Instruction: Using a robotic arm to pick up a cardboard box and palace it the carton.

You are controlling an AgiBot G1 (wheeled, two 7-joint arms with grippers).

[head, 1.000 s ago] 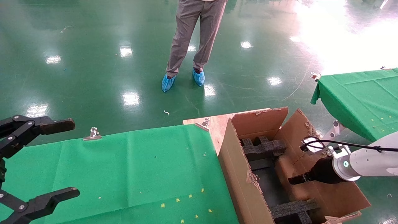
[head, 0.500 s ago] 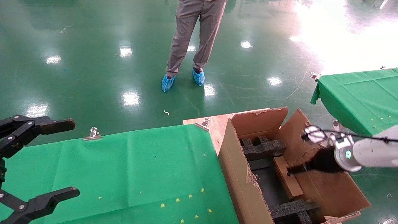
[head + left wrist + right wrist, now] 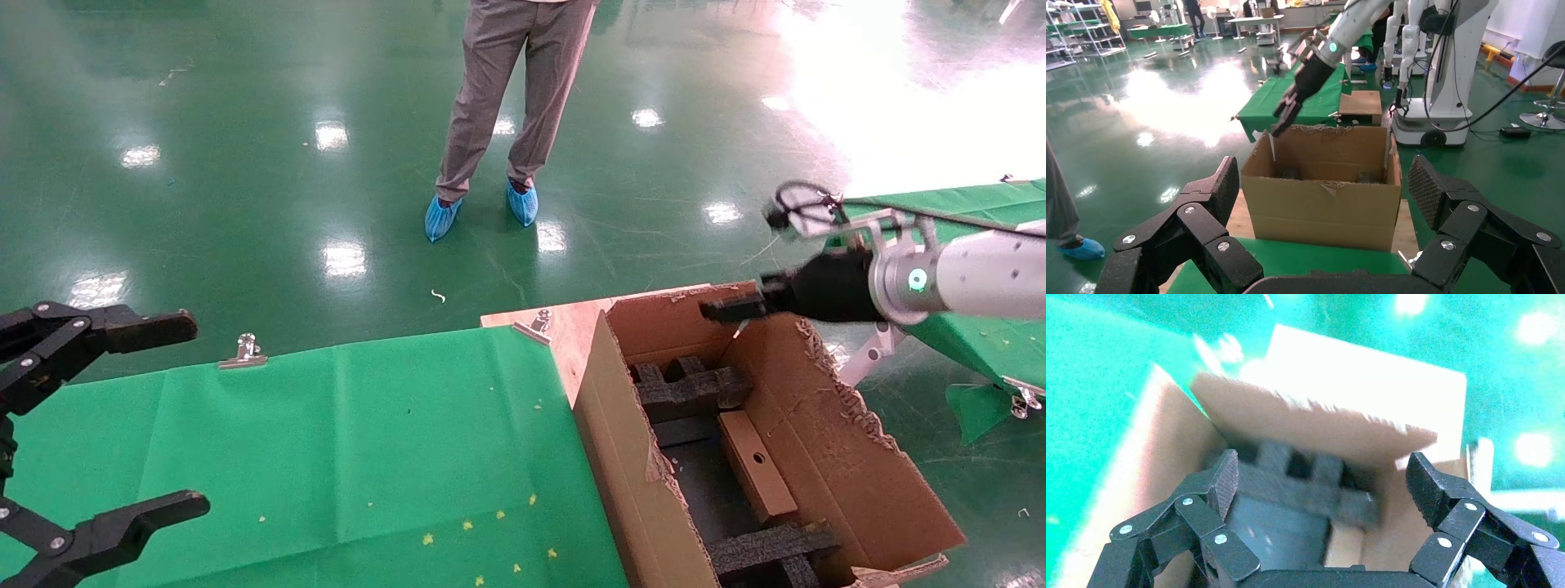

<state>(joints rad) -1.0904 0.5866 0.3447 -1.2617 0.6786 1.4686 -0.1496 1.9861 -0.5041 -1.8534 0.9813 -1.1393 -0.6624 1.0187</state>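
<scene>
The cardboard box (image 3: 756,476), slim and brown with a round hole, lies inside the carton (image 3: 621,457) between black foam blocks (image 3: 690,388), against the right wall. My right gripper (image 3: 727,309) on the white arm (image 3: 981,278) is open and empty, raised above the carton's far flap. In the right wrist view the gripper (image 3: 1324,478) looks down into the carton (image 3: 1309,429) at a foam block (image 3: 1303,484). My left gripper (image 3: 186,415) is open and parked over the green table; its wrist view (image 3: 1324,190) faces the carton (image 3: 1321,202).
A person (image 3: 507,106) in blue shoe covers stands on the green floor beyond the table. The green cloth table (image 3: 327,457) has a metal clip (image 3: 243,351) at its far edge. A second green table (image 3: 964,245) stands behind the right arm. The carton sits on a wood board (image 3: 564,327).
My right gripper has risen out of the carton and moved toward its far flap. The cardboard box stays behind inside the carton, now uncovered. The left arm has not moved.
</scene>
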